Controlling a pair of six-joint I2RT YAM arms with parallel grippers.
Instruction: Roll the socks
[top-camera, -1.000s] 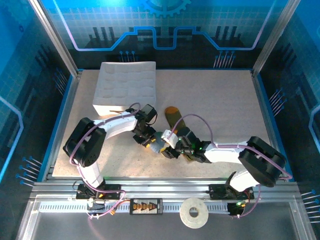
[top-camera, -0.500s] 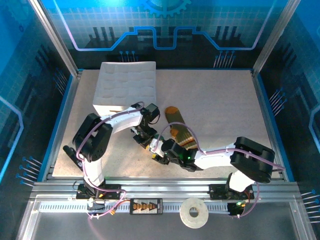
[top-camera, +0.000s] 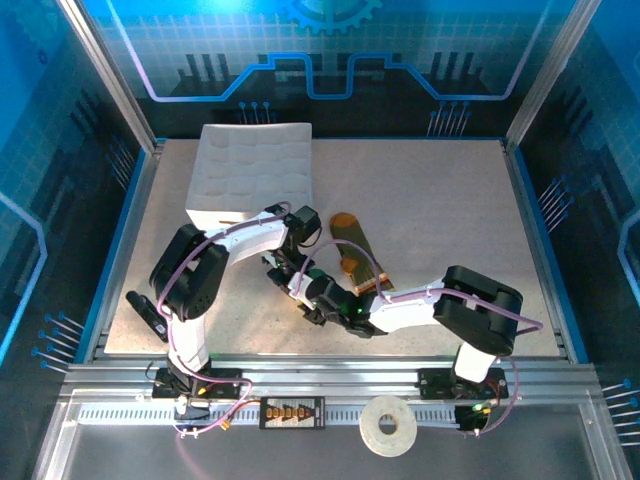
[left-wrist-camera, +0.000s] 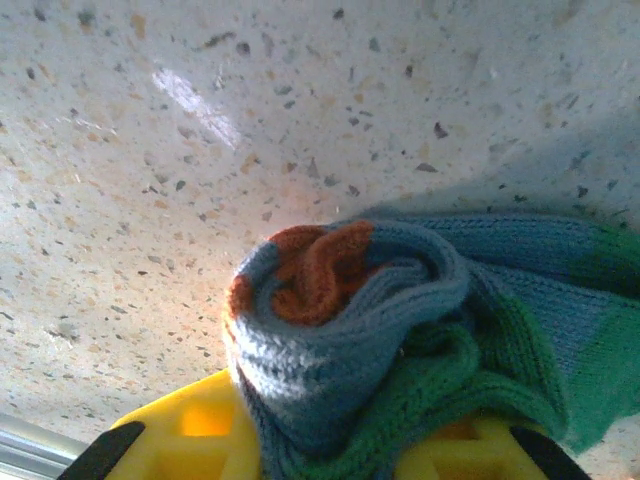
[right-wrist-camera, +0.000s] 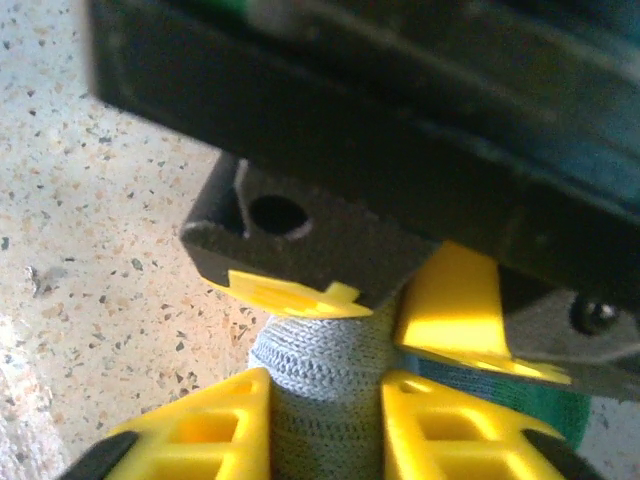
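You've got the grey-blue sock (left-wrist-camera: 400, 330) rolled (left gripper (left-wrist-camera: 330, 445) and right gripper (right-wrist-camera: 325, 420) both pinch it); the olive-green sock (top-camera: 350, 240) lies flat.

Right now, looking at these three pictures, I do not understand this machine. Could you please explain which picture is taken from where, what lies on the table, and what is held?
This is a robot with two arms fixed at the near edge of a table. The wide picture comes from a camera above and behind them; the two close pictures come from a small camera on each wrist. On the table lie a white tray and, flat, an olive-green sock with an orange toe. Each arm ends in a two-finger tool. The left tool and the right tool both pinch the same grey-blue sock, bunched into a roll with its orange cuff tucked inside.
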